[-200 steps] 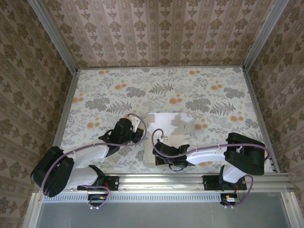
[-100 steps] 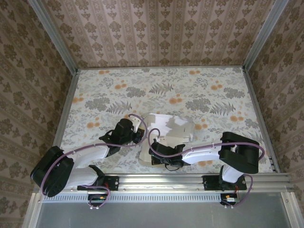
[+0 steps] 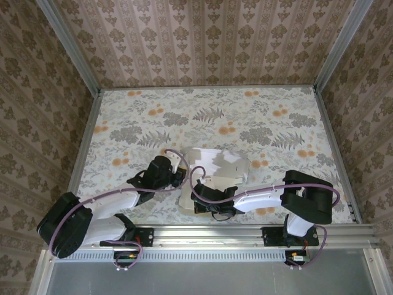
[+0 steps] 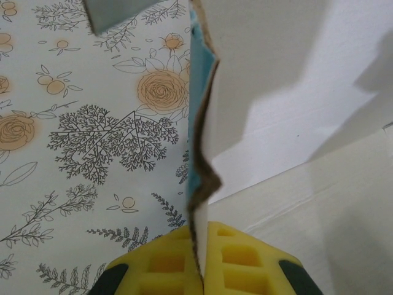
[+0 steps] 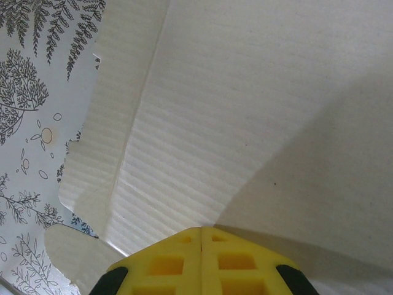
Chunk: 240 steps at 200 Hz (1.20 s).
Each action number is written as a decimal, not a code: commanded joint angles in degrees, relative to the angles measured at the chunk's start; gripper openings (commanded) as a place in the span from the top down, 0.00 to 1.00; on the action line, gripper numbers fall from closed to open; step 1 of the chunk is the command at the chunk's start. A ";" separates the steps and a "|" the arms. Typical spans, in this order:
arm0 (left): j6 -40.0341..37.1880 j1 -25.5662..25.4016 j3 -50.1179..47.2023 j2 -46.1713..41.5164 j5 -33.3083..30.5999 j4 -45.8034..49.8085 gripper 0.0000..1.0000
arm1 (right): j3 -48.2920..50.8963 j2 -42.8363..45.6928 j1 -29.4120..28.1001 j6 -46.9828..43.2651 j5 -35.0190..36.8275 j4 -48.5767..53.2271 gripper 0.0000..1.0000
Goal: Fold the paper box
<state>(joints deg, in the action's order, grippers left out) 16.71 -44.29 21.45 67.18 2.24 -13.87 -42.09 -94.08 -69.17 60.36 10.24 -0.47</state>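
Box: paper box (image 3: 220,167) white face up, near table (image 3: 276,117) edge, between the arms.
Left gripper (image 4: 201,249): clamped on its left flap edge, flap raised upright.
Right gripper (image 5: 202,243): pads together at near edge; card caught or not, cannot tell.
Relation: card extends away from both claws.
Hidden: near flaps, under that gripper.

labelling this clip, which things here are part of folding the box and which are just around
Part of the job:
paper box
left gripper, shut on the card's edge
right gripper, shut, at the card's white face

Just there:
floral table
patterned walls
metal rail
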 commanded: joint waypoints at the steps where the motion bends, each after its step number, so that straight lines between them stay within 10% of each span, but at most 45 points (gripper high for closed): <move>1: 1.82 -1.05 -2.70 0.14 0.23 4.38 1.00 | -0.21 -1.91 -0.18 0.46 1.36 0.77 0.99; 240: 0.70 -4.13 -7.38 3.20 -6.11 -11.57 1.00 | 2.35 0.58 -0.10 1.87 4.12 -5.13 0.99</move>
<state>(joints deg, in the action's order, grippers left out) 17.85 -47.48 16.58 68.75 -3.75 -25.45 -40.64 -94.13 -69.43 61.76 11.60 -4.67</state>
